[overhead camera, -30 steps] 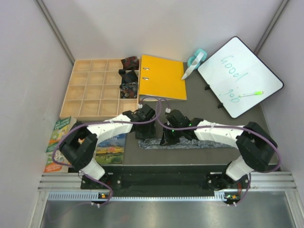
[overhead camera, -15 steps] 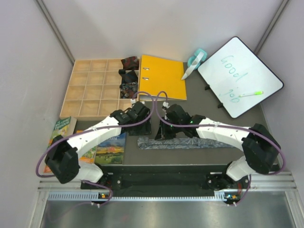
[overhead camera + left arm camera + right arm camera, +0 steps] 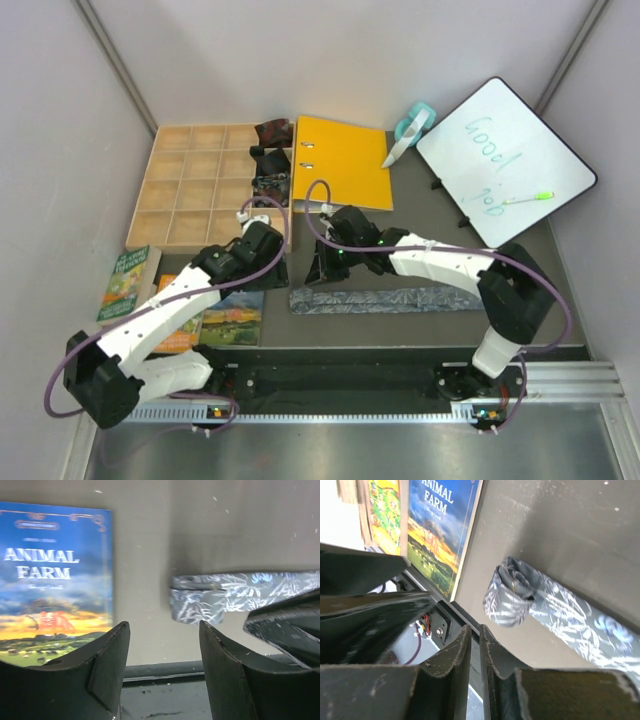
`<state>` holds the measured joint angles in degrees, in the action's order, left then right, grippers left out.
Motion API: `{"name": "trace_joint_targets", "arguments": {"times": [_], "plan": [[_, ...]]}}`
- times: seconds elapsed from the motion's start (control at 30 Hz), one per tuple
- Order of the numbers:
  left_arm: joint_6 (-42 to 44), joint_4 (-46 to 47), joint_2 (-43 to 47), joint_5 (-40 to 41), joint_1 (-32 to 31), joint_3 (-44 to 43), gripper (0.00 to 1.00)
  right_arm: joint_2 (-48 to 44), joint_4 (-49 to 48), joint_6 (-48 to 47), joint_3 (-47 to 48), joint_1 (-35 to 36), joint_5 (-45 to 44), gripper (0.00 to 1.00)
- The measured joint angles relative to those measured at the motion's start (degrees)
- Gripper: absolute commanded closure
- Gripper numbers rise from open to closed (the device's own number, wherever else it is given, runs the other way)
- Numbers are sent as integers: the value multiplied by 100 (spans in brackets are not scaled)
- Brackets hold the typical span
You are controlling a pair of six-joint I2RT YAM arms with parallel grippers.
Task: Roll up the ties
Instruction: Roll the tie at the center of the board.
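A silvery grey-blue patterned tie (image 3: 385,298) lies flat along the table's near edge. Its left end is folded into a small loose roll (image 3: 195,602), also seen in the right wrist view (image 3: 507,597). My left gripper (image 3: 268,268) is open and empty, just left of and beyond that rolled end (image 3: 162,627). My right gripper (image 3: 320,272) hovers just beyond the rolled end, jaws nearly together with nothing between them (image 3: 475,627). Dark red (image 3: 273,131), black (image 3: 268,160) and speckled (image 3: 270,187) rolled ties sit in the wooden tray's right column.
A wooden compartment tray (image 3: 195,190) stands at the back left. An orange binder (image 3: 345,160), a tape dispenser (image 3: 412,125) and a whiteboard (image 3: 505,160) lie behind. Books, including Animal Farm (image 3: 232,312), lie at the near left. The black table rail (image 3: 400,355) runs just below the tie.
Both grippers have left the tie's left end and moved left and away from it. The left arm swung out to the left. The tie stays with its end loosely rolled.
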<state>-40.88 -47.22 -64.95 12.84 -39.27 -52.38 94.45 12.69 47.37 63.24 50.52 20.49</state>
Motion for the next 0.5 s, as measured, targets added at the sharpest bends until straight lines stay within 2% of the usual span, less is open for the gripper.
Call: {"name": "trace_joint_targets", "arguments": {"times": [0.23, 0.5], "plan": [[24, 22, 588, -168, 472, 481, 39, 686, -127, 46, 302, 118, 120, 89], [-17, 90, 658, -457, 511, 817, 40, 892, -319, 162, 310, 157, 188, 89]]}}
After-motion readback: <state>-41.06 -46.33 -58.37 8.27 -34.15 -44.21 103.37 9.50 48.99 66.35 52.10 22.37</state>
